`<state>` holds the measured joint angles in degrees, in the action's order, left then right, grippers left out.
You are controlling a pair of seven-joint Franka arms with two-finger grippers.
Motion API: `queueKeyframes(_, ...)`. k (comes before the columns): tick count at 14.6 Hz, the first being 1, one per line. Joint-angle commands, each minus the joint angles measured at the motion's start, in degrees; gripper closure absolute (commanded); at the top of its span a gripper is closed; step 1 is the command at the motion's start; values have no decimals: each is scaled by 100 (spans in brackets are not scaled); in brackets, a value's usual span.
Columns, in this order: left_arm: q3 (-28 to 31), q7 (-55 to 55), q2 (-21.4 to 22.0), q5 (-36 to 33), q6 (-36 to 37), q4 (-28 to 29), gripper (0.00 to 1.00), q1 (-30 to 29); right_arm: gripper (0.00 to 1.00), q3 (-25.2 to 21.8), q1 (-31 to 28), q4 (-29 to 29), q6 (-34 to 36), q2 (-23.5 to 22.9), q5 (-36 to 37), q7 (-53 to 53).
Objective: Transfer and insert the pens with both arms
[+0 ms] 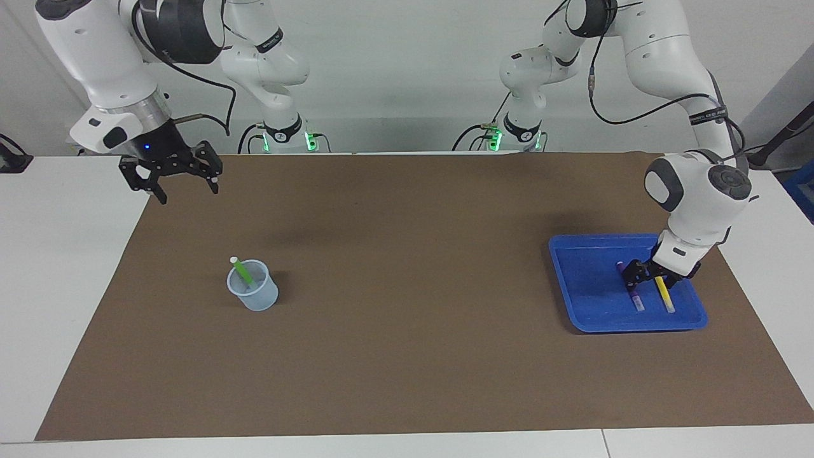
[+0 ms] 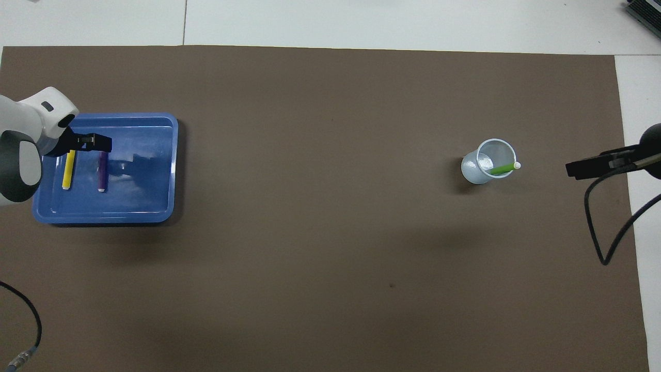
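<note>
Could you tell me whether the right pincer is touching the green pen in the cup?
Apart. The facing view shows the right pincer raised, open, well clear of the green pen, which leans alone in the cup with brown mat between them.

A white surface (image 1: 57,267) holds a big brown mat (image 1: 407,318). On the mat sit two things, well apart. A clear cup (image 1: 253,294) is toward the right arm's end. A blue tray (image 1: 588,289) is toward the left arm's end.

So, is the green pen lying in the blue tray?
No, the green pen stands tilted in the clear cup.
</note>
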<state>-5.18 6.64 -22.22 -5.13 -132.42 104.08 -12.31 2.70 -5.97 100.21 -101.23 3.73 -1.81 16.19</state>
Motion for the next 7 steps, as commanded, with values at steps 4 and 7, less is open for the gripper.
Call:
queueKeyframes(4,-36,57,-36,-111,-398,288,6,-43,0,81,-53,245,-2,76,173,-125)
queueKeyframes(7,-36,66,-45,-111,-512,446,9,-53,0,81,-45,280,-11,84,173,-133)
